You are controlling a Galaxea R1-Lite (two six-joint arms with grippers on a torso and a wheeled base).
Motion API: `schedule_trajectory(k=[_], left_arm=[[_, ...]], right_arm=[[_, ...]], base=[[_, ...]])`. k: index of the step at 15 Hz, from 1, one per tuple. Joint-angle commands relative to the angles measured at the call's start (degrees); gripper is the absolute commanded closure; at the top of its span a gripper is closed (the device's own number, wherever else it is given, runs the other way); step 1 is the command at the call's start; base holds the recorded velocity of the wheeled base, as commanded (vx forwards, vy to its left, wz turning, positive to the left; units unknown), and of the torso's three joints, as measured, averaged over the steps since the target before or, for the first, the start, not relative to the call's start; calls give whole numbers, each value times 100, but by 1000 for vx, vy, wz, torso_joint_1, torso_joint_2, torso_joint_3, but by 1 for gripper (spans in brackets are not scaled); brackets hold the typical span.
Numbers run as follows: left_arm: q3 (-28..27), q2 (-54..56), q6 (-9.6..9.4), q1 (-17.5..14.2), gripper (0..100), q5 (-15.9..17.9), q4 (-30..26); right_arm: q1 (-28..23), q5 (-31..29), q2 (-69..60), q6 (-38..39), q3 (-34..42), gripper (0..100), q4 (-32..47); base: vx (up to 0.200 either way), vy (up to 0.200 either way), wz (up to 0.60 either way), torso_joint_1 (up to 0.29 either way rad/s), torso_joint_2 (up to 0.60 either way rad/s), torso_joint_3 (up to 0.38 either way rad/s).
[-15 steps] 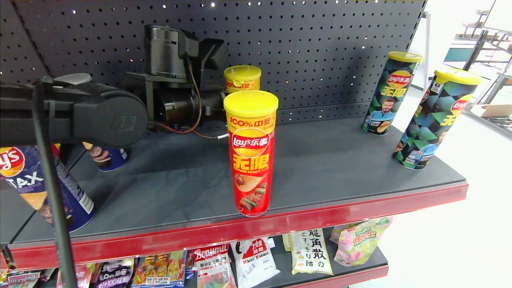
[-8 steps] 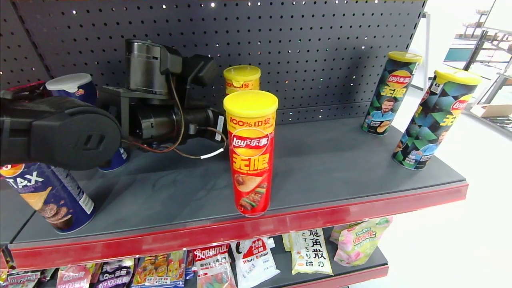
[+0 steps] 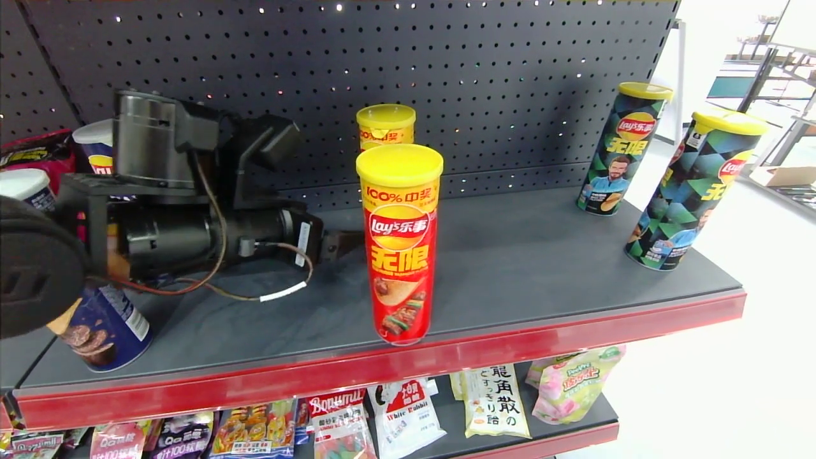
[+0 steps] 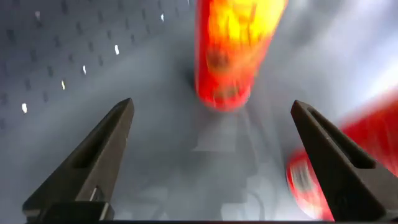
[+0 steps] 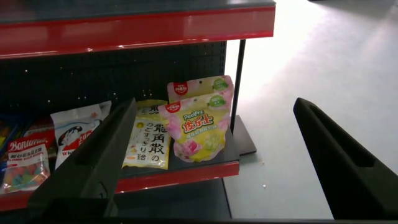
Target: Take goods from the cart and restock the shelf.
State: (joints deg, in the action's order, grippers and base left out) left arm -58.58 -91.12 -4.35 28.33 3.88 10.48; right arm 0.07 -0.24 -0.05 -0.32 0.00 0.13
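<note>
The right gripper (image 5: 216, 102) gapes wide and empty, facing snack bags (image 5: 196, 124) on the lower level. The front red chip can (image 3: 400, 245) stands upright at the near edge of the shelf (image 3: 542, 255). Just behind it to the left, the left gripper (image 4: 212, 106) is spread wide, holding nothing. A second red can (image 3: 386, 124) stands far back by the pegboard (image 3: 510, 64)

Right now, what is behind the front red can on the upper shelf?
A second yellow-lidded red can stands there, in front of the pegboard. Its lid and upper band show; the front red can covers the rest.
</note>
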Motion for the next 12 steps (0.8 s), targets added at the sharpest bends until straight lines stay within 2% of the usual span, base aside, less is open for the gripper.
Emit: schedule_trajectory(k=[1, 2, 4, 5, 6, 7, 8, 9, 10, 12], left_arm=[[663, 860, -4, -21, 0, 25, -2], [1155, 1528, -22, -12, 0, 25, -2], [1999, 2863, -303, 15, 0, 43, -143], [2113, 3083, -312, -3, 0, 43, -205], [2474, 3997, -312, -267, 0, 52, -530], [2562, 4349, -312, -434, 0, 96, -714], [2562, 4885, -285, -618, 0, 219, -1136], [2562, 5834, -66, -847, 0, 219, -1989], [2614, 6423, 92, -882, 0, 236, -2472], [2773, 7284, 128, -891, 0, 192, -3140]], right_arm=[[1, -2, 5, -3, 0, 0, 4], [1, -2, 5, -3, 0, 0, -5], [1, -2, 5, -3, 0, 0, -5], [1, -2, 5, -3, 0, 0, 4], [1, -2, 5, -3, 0, 0, 4], [1, -2, 5, -3, 0, 0, -5], [1, -2, 5, -3, 0, 0, 4], [1, -2, 5, -3, 0, 0, -5], [1, -2, 5, -3, 0, 0, -5], [1, -2, 5, -3, 0, 0, 4]], base=[[0, 0, 0, 0, 0, 0], [0, 0, 0, 0, 0, 0], [0, 0, 0, 0, 0, 0], [0, 0, 0, 0, 0, 0], [0, 0, 0, 0, 0, 0], [0, 0, 0, 0, 0, 0], [0, 0, 0, 0, 0, 0], [0, 0, 0, 0, 0, 0], [0, 0, 0, 0, 0, 0], [0, 0, 0, 0, 0, 0]])
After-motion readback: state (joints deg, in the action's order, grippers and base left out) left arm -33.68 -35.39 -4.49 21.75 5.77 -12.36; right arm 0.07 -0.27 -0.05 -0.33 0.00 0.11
